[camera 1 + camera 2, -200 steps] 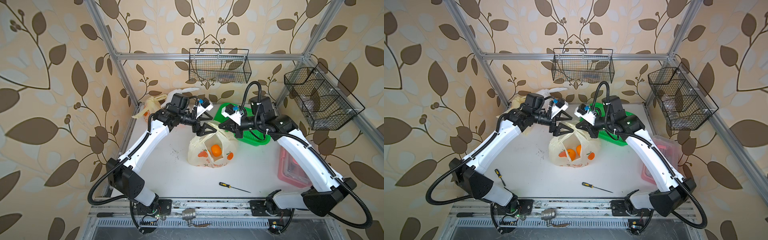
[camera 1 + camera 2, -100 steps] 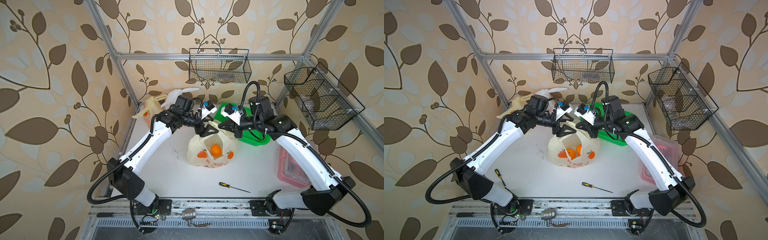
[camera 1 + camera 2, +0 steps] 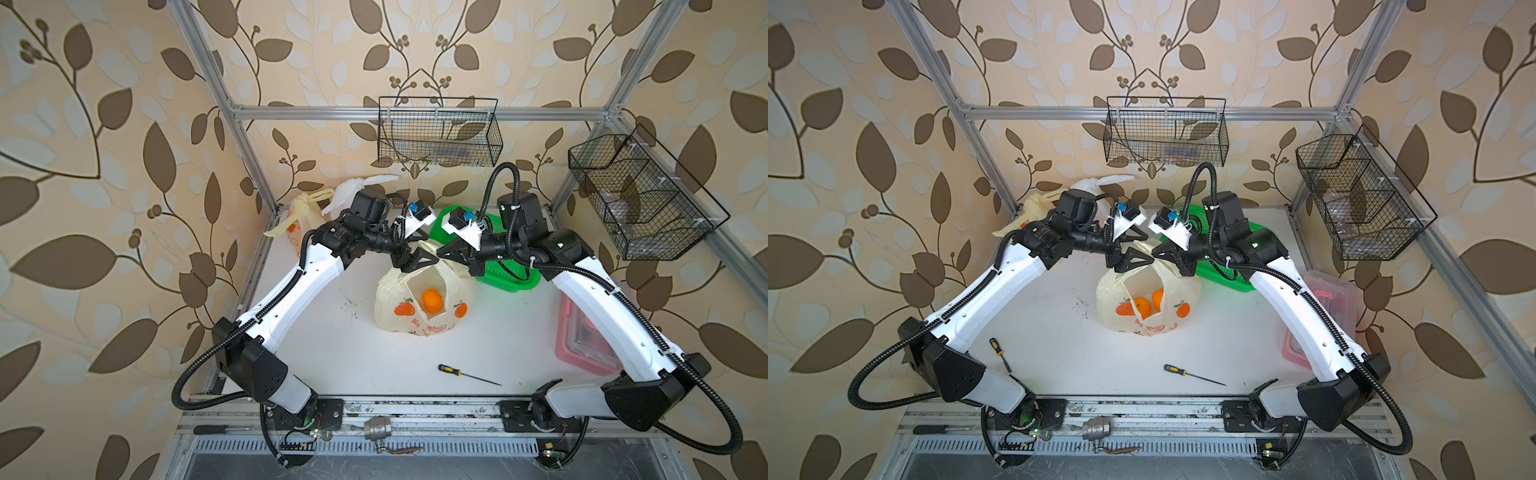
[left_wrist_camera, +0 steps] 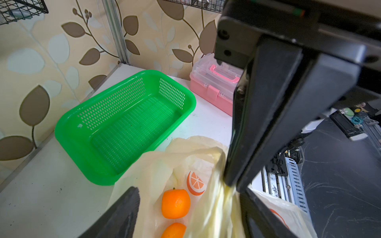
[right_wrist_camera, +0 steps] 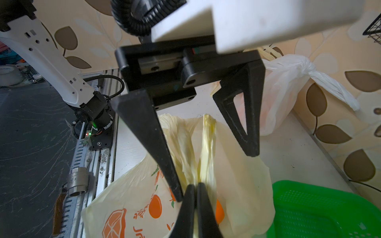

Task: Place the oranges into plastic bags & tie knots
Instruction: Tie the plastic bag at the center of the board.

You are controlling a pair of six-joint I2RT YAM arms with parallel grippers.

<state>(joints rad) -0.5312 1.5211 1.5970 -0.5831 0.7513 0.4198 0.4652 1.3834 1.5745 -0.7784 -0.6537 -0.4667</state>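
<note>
We are at the tying step. The right gripper pinches a handle of the yellow bag, which sits mid-table with oranges inside. The left gripper stands spread around the handles. Next, it likely must close on the free one.

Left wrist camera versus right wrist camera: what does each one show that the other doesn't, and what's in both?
Only the left wrist view shows the clear-lidded pink plastic box with its pink handle. Only the right wrist view shows the knotted translucent white plastic bag and the silvery metal pipe fitting at the table's front rail. Both show the pale yellow fruit-printed plastic bag, the green perforated plastic basket, and the right pincer shut on that yellow bag's handle.
</note>
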